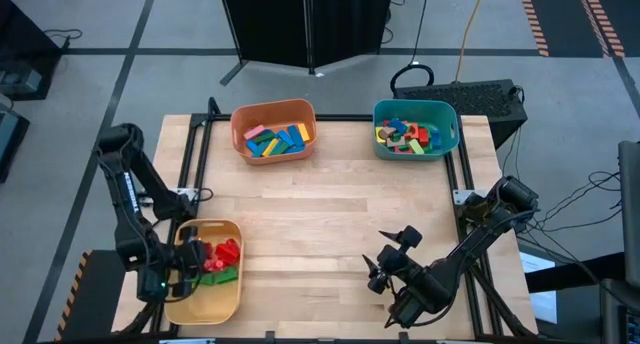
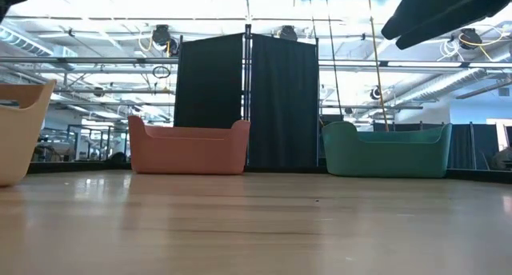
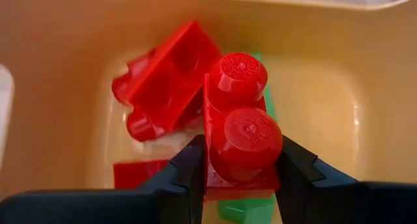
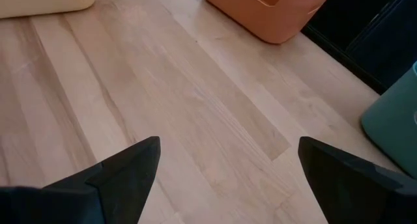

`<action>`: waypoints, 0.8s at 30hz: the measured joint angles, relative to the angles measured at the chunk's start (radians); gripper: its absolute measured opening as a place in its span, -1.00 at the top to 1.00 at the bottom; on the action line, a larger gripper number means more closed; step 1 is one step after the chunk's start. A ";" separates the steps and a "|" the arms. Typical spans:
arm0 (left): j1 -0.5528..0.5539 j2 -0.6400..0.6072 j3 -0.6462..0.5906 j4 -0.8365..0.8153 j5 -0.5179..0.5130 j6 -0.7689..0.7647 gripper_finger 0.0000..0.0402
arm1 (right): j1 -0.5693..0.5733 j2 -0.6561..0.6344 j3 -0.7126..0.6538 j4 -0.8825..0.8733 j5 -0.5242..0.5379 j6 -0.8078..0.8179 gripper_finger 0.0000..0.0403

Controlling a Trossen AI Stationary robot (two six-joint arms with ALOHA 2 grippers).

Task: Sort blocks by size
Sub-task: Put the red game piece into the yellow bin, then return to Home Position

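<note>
Inside the yellow bin (image 1: 232, 231) at the worktop's (image 1: 330, 224) near-left corner, the left tool (image 3: 238, 178) is clamped on a red studded brick (image 3: 242, 129), held above other red blocks (image 3: 166, 77) and a green block (image 1: 222, 276) lying in that bin. Right tool (image 4: 228, 178) hovers over bare worktop near the front right, fingers spread wide, holding nothing. At the far edge, the orange bin (image 1: 273, 133) and teal bin (image 1: 415, 127) each hold mixed coloured blocks.
</note>
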 joint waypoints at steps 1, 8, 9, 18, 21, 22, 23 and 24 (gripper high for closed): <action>-0.010 0.000 -0.015 0.009 0.000 -0.025 0.40 | 0.000 0.000 0.000 0.002 0.000 -0.001 -0.77; -0.029 0.000 -0.080 0.060 -0.030 -0.114 0.22 | 0.000 0.000 0.000 0.004 -0.001 0.002 -0.77; -0.029 0.000 -0.084 0.055 -0.029 -0.130 0.16 | 0.000 0.000 0.000 0.005 -0.001 0.002 -0.77; -0.029 0.000 -0.082 0.054 -0.024 -0.147 -0.37 | 0.000 0.000 0.000 0.006 0.007 -0.001 -0.77; -0.029 -0.003 -0.055 0.058 -0.104 -0.146 -0.40 | 0.000 0.000 0.000 0.006 0.082 -0.071 -0.77; -0.029 -0.009 -0.046 0.059 -0.146 -0.144 -0.40 | 0.000 0.000 0.000 0.002 0.109 -0.113 -0.77; -0.029 -0.015 -0.037 0.057 -0.187 -0.137 -0.40 | 0.000 0.000 0.000 -0.006 0.132 -0.146 -0.77; -0.029 -0.023 -0.026 0.057 -0.234 -0.120 -0.40 | -0.003 0.000 0.000 -0.021 0.153 -0.168 -0.77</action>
